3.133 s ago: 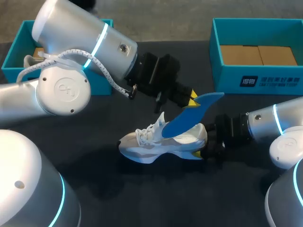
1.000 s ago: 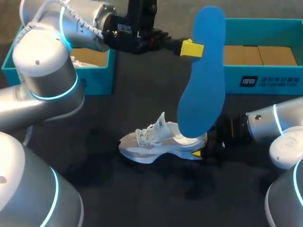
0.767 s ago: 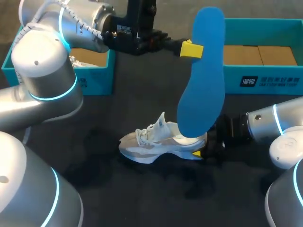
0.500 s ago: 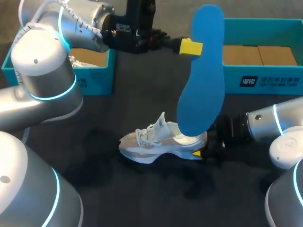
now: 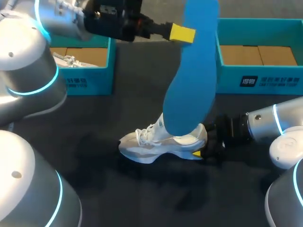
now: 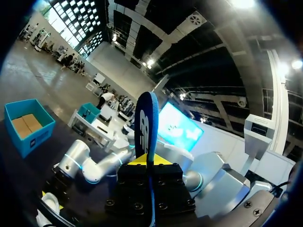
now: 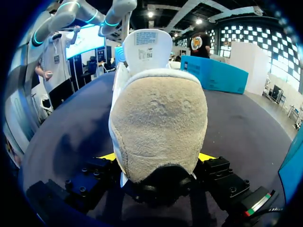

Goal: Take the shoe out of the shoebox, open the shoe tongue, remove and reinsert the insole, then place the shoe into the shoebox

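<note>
A white shoe (image 5: 161,141) lies on the dark table, toe to the left. My right gripper (image 5: 204,146) is shut on its heel; in the right wrist view the tan heel (image 7: 158,118) sits between the two yellow tips of the gripper (image 7: 158,158), which touch it from both sides. The blue insole (image 5: 191,71) hangs high above the shoe, its lower end over the shoe's opening. My left gripper (image 5: 182,33) is shut on the insole's upper part. In the left wrist view the insole (image 6: 146,125) stands edge-on between that gripper's (image 6: 147,161) fingers.
A teal shoebox (image 5: 102,71) stands at the back left with something white inside. A second teal shoebox (image 5: 255,78) with a cardboard floor stands at the back right. Dark tabletop (image 5: 142,194) lies in front of the shoe.
My left arm has lifted the insole higher and shifted it slightly left. The shoe and my right arm have stayed put.
</note>
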Available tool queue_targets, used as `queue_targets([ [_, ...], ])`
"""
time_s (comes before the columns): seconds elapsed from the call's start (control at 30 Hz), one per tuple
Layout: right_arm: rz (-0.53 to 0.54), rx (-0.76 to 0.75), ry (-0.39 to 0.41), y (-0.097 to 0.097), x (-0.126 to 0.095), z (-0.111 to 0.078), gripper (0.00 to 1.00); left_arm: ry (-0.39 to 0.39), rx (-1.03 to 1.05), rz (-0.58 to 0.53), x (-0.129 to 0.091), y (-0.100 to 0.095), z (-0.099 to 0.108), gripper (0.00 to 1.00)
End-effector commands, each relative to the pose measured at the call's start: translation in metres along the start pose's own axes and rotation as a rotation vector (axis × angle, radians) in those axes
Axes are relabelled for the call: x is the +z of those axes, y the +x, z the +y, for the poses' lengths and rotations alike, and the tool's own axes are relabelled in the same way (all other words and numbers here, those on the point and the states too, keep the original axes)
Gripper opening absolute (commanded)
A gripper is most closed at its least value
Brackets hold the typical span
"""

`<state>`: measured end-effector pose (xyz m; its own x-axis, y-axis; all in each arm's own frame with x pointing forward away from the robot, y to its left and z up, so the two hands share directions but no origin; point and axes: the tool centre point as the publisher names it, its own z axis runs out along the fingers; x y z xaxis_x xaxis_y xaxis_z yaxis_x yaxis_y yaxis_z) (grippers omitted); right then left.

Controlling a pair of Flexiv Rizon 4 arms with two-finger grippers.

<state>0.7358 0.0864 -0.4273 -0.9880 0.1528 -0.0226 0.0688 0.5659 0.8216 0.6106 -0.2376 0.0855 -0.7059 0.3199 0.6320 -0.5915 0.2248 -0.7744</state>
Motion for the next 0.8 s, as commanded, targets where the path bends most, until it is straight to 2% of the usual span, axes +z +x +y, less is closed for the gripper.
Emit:
queue_targets([
  [0.03,-0.001,0.001,0.007,0.0,0.0,0.001,0.0,0.011,-0.003,-0.043,-0.011,0.019,0.007,0.0],
  [0.13,-0.001,0.001,0.007,0.0,0.0,0.001,0.0,0.035,-0.014,-0.063,-0.015,0.028,0.009,0.0],
  [0.4,-0.001,0.001,0.007,0.0,0.0,0.001,0.0,0.037,-0.039,-0.077,-0.013,0.046,0.007,0.0],
  [0.8,-0.001,0.001,0.007,0.0,0.0,0.001,0.0,0.043,-0.012,-0.074,-0.01,0.048,0.01,0.0],
])
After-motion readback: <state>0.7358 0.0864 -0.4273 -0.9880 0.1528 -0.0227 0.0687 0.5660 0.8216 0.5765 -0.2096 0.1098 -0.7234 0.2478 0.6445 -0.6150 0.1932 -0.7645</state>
